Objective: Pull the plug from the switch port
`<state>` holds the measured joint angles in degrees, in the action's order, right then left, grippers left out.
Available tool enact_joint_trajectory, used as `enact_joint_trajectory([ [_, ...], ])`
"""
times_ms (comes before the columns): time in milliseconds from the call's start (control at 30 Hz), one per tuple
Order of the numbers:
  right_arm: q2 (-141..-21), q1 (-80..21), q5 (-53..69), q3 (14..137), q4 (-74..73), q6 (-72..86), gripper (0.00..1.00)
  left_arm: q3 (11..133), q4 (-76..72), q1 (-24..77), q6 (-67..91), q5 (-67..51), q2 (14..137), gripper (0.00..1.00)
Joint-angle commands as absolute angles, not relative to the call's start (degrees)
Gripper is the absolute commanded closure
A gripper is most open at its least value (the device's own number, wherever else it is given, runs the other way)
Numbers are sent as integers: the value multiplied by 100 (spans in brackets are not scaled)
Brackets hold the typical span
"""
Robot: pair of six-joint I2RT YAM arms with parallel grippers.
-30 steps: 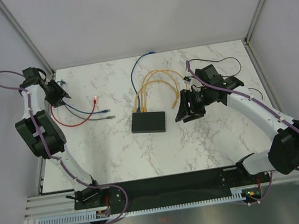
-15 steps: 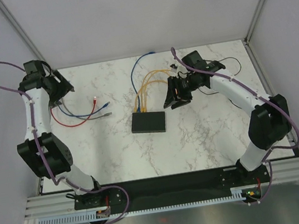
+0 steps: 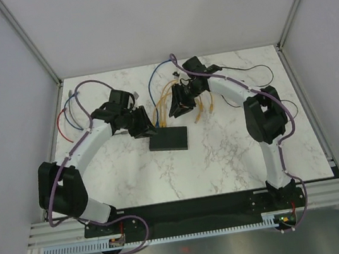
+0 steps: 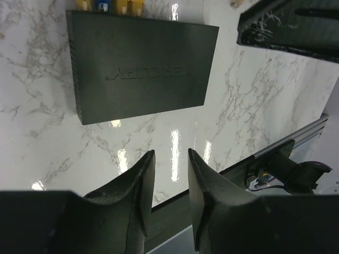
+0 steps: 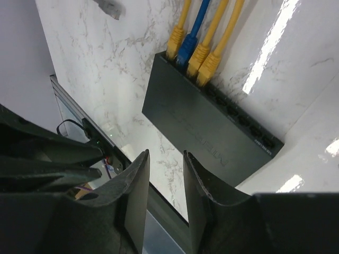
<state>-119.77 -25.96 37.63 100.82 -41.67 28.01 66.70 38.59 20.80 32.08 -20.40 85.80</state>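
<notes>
The switch (image 3: 169,139) is a flat black box lying mid-table, also seen in the left wrist view (image 4: 140,69) and the right wrist view (image 5: 206,127). Three yellow plugs (image 5: 199,55) and one blue plug (image 5: 186,50) sit side by side in its ports along the far edge. My left gripper (image 3: 147,129) hovers at the switch's left end, open, with nothing between its fingers (image 4: 169,156). My right gripper (image 3: 177,108) hangs just behind the switch over the cables, open and empty (image 5: 165,156). Neither gripper touches the switch or a plug.
Yellow and blue cables (image 3: 170,91) loop back from the switch. Loose yellow cable ends (image 3: 207,103) lie to its right. Red and blue cables (image 3: 66,117) lie at the far left, a thin black cord (image 3: 264,74) at the back right. Enclosure walls surround the table.
The left arm swung from the far-left corner in to the switch's left end. The right arm moved left to just behind the switch. Both grippers' jaws have narrowed.
</notes>
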Motion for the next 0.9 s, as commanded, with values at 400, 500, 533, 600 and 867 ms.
enact_joint_trajectory([
  [400,-13359,-2786,4078,10451,-3384,2733,54,6152,2558,2162,4034,-2584,9597,66],
  [500,-13395,-2786,4288,10118,-2851,2891,58,6144,2540,2162,4052,-2488,9703,68],
  [533,-13403,-2777,4350,9986,-2604,3048,59,6117,2540,2153,4069,-2461,9764,69],
  [600,-13421,-2786,4377,9915,-2454,3155,59,6100,2540,2153,4113,-2461,9835,70],
  [867,-13649,-2786,4684,9791,-1970,3217,61,6047,2592,2127,4245,-2391,10256,70],
])
